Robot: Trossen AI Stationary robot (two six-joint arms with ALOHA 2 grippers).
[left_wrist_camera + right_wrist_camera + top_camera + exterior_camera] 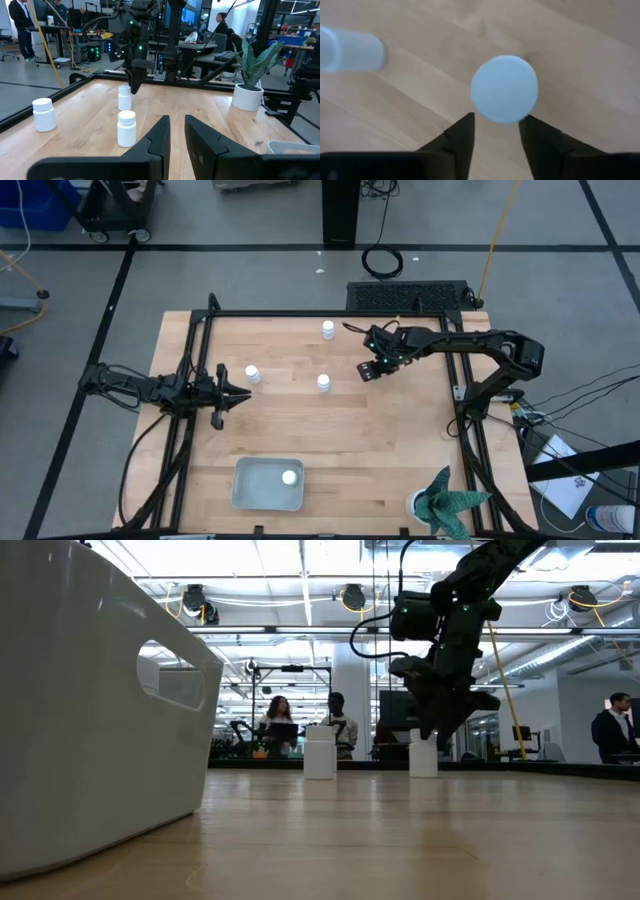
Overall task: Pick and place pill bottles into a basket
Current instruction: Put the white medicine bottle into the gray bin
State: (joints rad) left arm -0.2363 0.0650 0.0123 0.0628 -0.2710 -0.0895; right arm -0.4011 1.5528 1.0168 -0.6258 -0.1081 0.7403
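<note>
right wrist view alone shows fingers [462, 137] flanking bottle cap [504, 88].

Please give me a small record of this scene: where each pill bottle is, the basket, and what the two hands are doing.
bottles in basket: one
basket: near table edge
bottles free on table: three, all upright
fifth bottle: upright under the right hand
right hand: low over that fifth bottle
left hand: empty, fingers slightly apart, at the table's left side
</note>
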